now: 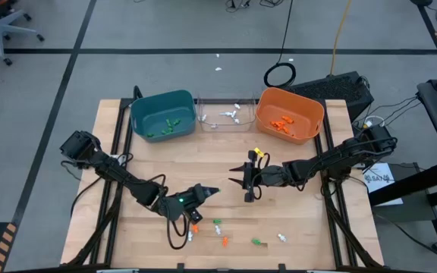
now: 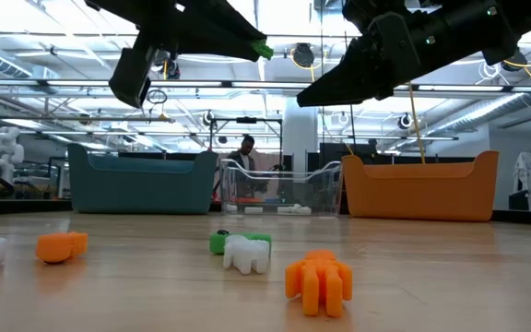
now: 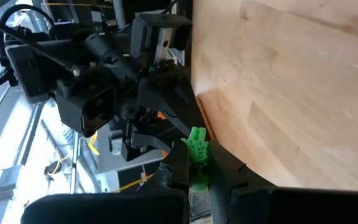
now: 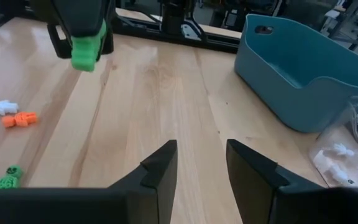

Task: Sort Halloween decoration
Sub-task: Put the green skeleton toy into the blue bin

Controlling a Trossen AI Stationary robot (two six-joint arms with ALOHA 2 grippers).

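Note:
My left gripper [image 1: 209,192] hovers above the middle of the table's near half, shut on a small green trinket [image 3: 197,148], which also shows in the right wrist view [image 4: 86,51] and the low view [image 2: 263,49]. My right gripper [image 1: 246,182] faces it from the right, open with nothing between its fingers [image 4: 201,165]. Several loose decorations lie on the wood near the front edge: orange [image 1: 196,227], white and green [image 1: 217,224], orange [image 1: 224,243], green [image 1: 257,243] and white [image 1: 282,237]. My left gripper pinches the green trinket's lower part [image 3: 198,174] between its two fingers. The fingers come nearly level from the table's left. The trinket's other end [image 3: 197,140] sticks out past the fingertips. It is lifted clear of the table.
Three bins stand in a row at the far edge: a teal one [image 1: 139,114] holding green pieces, a clear one [image 1: 203,121] holding white pieces, and an orange one [image 1: 313,114] holding orange pieces. Bare wood lies between the bins and the grippers. A person [image 2: 245,152] shows far behind.

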